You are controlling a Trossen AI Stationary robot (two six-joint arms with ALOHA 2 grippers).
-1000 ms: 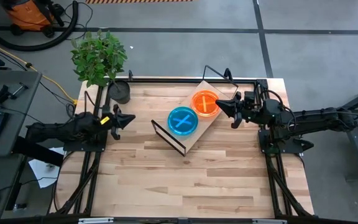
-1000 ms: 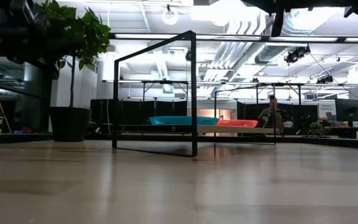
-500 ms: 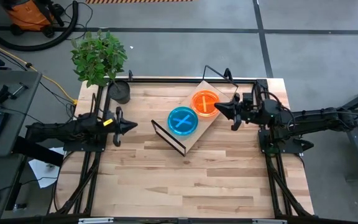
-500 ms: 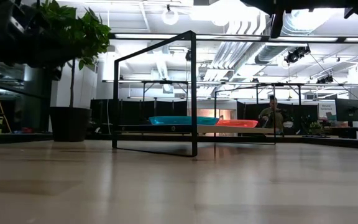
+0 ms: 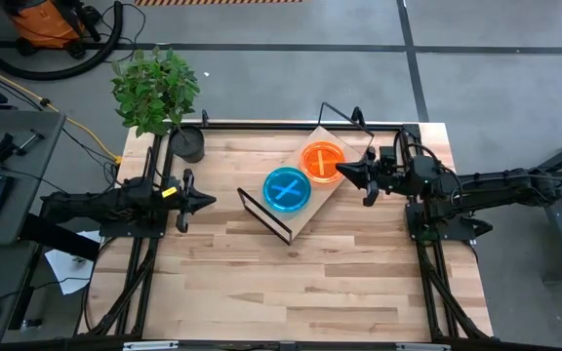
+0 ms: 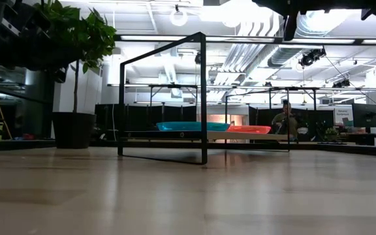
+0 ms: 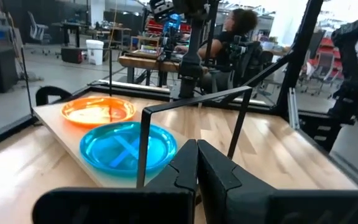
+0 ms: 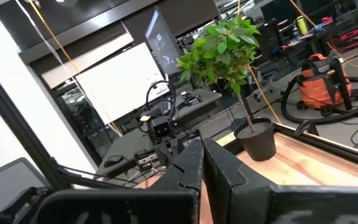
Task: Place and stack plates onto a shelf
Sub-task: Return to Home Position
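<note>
The shelf (image 5: pixel 310 207) stands aslant at the table's far middle, a light board with black wire frame ends (image 6: pixel 203 98). Cyan-blue plates (image 5: pixel 287 189) and orange plates (image 5: pixel 322 162) rest flat on the board side by side; how many lie in each pile I cannot tell. The left wrist view shows the blue (image 7: pixel 128 146) and orange (image 7: pixel 98 111) ones behind a frame end. My left gripper (image 5: pixel 206 199) hovers shut left of the shelf, pointing at it. My right gripper (image 5: pixel 344 172) hovers shut just right of the orange plates.
A potted plant (image 5: pixel 157 93) stands at the table's far left corner, also in the right wrist view (image 8: pixel 229 46). Bare wooden tabletop (image 5: pixel 291 283) stretches across the near half. A person (image 6: pixel 284 119) sits in the room beyond the table.
My left gripper has moved a little toward the table's near edge and turned about its axis, then held still. The plates and shelf have not moved.
</note>
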